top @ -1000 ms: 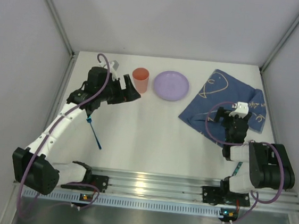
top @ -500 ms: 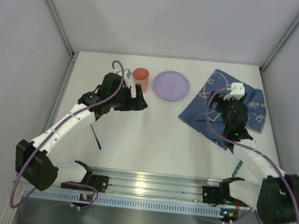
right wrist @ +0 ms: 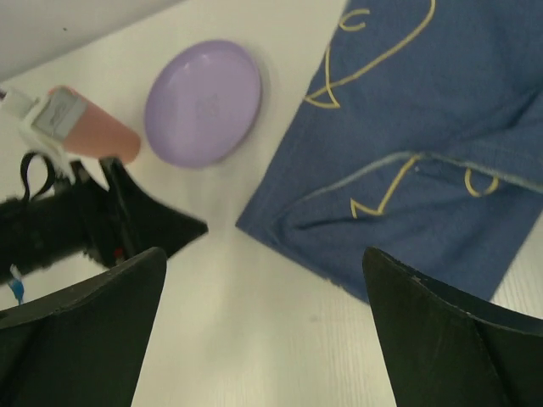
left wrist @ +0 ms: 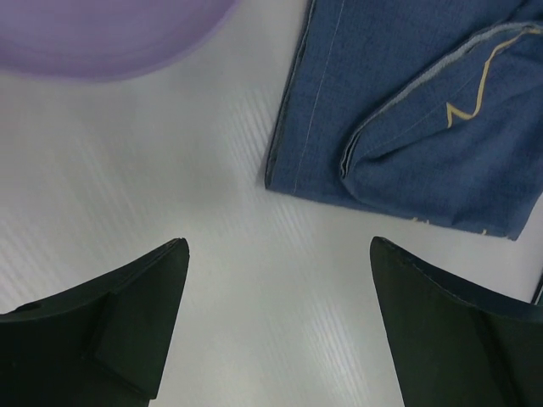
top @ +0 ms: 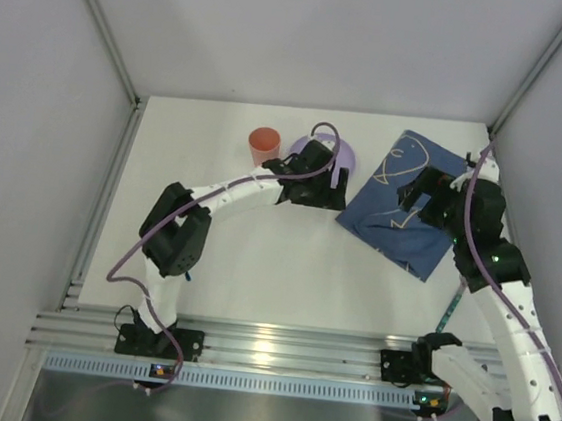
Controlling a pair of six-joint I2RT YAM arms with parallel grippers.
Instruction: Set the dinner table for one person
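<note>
The white dinner table (top: 255, 268) carries an orange cup (top: 264, 146), a purple plate (top: 345, 157) and a dark blue cloth (top: 412, 209) with cream line drawings at the back. My left gripper (top: 325, 193) is open and empty over the plate's near edge, partly hiding the plate. In the left wrist view it (left wrist: 278, 246) hovers over bare table between the plate (left wrist: 102, 34) and the cloth (left wrist: 407, 110). My right gripper (top: 419, 193) is open and empty above the cloth. The right wrist view (right wrist: 261, 254) shows the plate (right wrist: 204, 102), cup (right wrist: 93, 131) and cloth (right wrist: 416, 161).
A thin teal utensil (top: 449, 314) lies near the right arm at the table's front right. Grey walls with metal posts close in the table's sides and back. An aluminium rail (top: 277, 346) runs along the near edge.
My left arm has swung right from beside the cup to the plate's near edge. My right arm has stretched out and lifted over the cloth. Both grippers stay open.
</note>
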